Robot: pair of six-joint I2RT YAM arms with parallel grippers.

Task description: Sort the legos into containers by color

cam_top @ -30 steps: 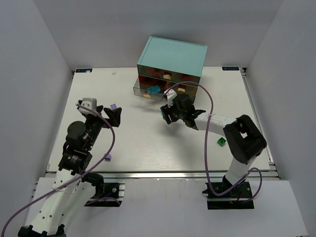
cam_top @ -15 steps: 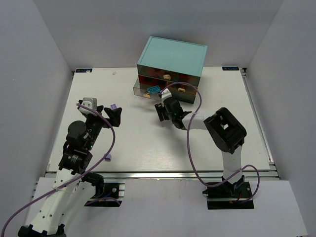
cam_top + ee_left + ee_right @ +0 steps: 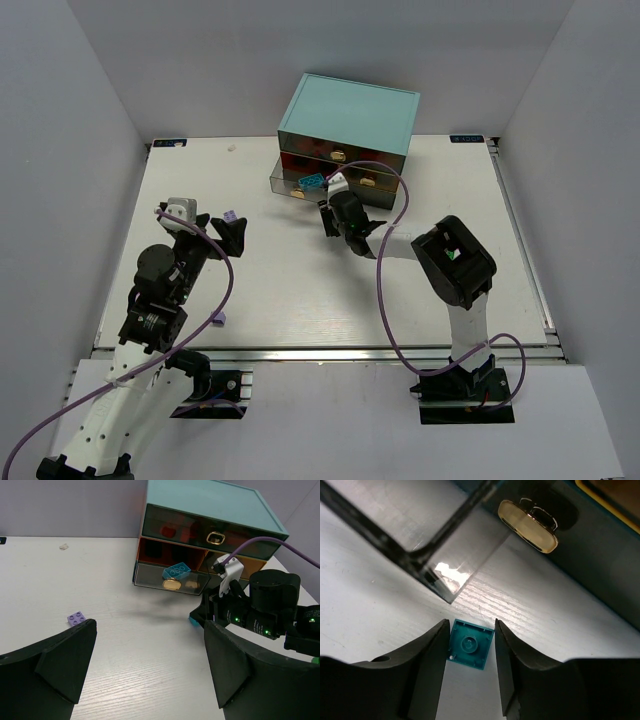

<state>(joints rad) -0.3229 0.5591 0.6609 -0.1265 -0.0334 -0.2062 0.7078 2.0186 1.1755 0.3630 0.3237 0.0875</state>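
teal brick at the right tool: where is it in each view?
Top: hidden under the right tool, centre.
Left wrist: teal brick is a sliver under that tool, right of centre.
Right wrist: bottom centre, between the fingers.
Landmark: open drawer, just beyond it in all three.

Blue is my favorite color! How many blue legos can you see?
2. One teal-blue lego lies in the pulled-out drawer; a second lego is between the fingers of the right tool, near that drawer. More may hide inside the cabinet.
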